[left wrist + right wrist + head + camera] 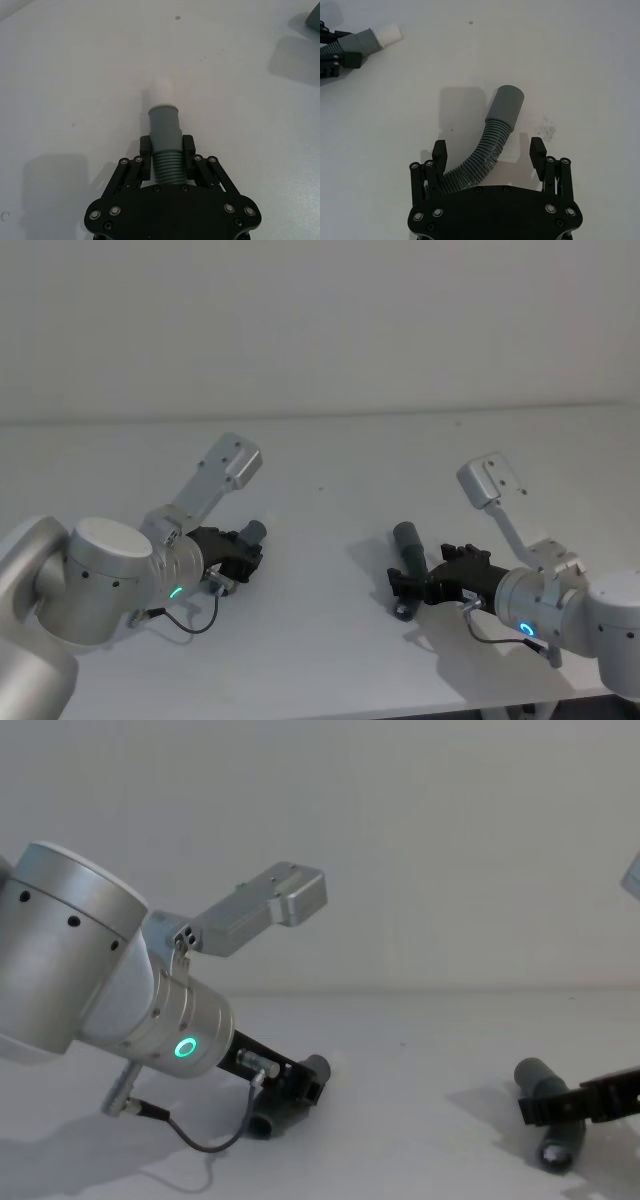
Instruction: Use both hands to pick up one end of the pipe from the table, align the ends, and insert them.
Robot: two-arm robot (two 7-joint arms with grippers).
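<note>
Table [330, 470] between left gripper's [166, 145] white-tipped hose [165, 127] and right gripper's [489, 149] grey-cuffed hose [506, 105]

Head high, chest low, wrists close above the shared table [330, 660].

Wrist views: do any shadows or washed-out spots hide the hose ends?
Left wrist view: the narrow white tip of the dark grey ribbed hose piece nearly washes out against the matte white table. Right wrist view: the other grey hose piece throws a soft-edged shadow.
</note>
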